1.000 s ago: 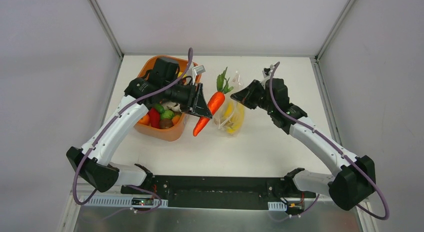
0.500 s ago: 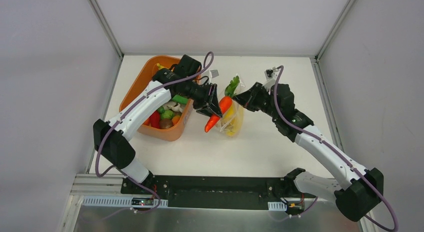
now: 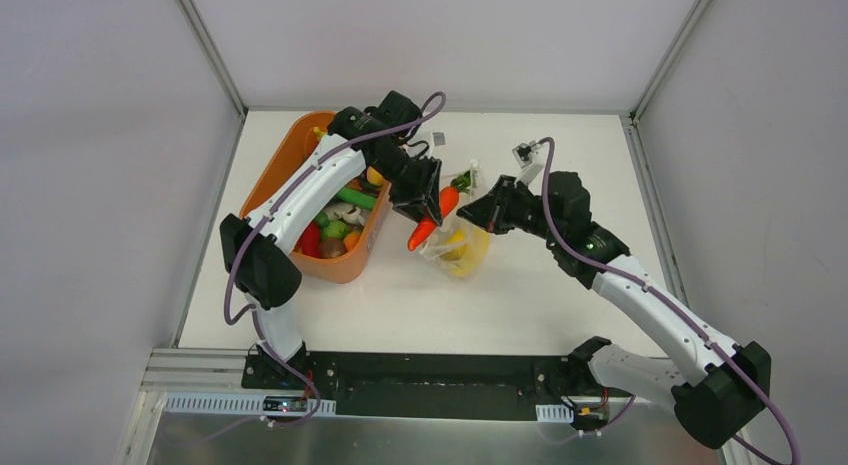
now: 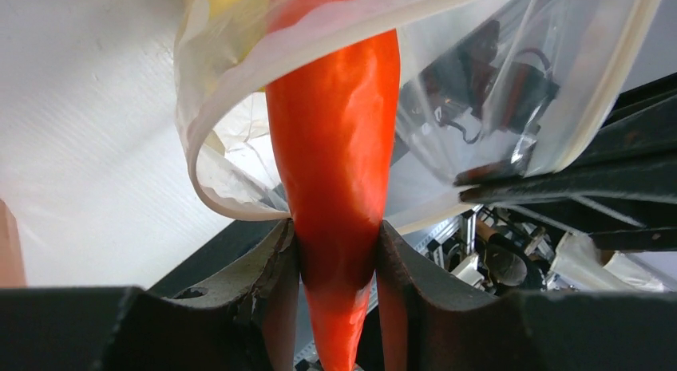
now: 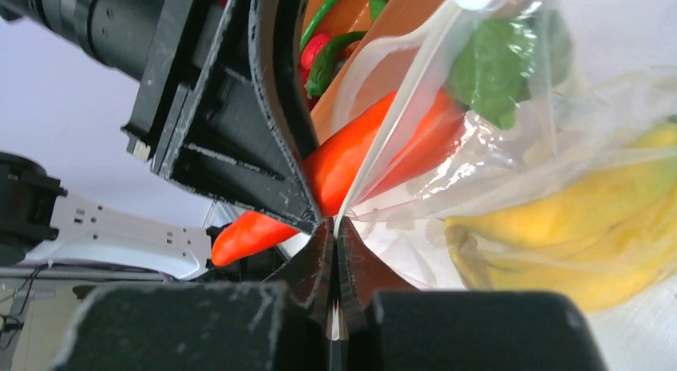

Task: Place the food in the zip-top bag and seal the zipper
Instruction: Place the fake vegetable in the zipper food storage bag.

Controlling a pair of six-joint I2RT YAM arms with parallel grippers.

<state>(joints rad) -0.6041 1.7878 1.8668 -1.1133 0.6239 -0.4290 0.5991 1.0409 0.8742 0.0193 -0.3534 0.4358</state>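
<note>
The zip-top bag (image 3: 462,250) lies on the surface (image 3: 520,305) just beside the orange tub (image 3: 275,160). The right jaws are clenched flat on one lip of its mouth, holding it lifted and open. The left jaws grasp the carrot (image 4: 335,163) around its thin lower half. Its green top (image 5: 499,68) and thick shoulder are already inside the mouth, above the bananas (image 5: 575,219) lying deeper in the bag. To do this step well, I judge the carrot should be pushed further along the bag until its tip clears the zipper (image 4: 615,68), and only then let go. The right grip should hold the lip steady so the film does not fold across the opening. More food sits in the tub.
</note>
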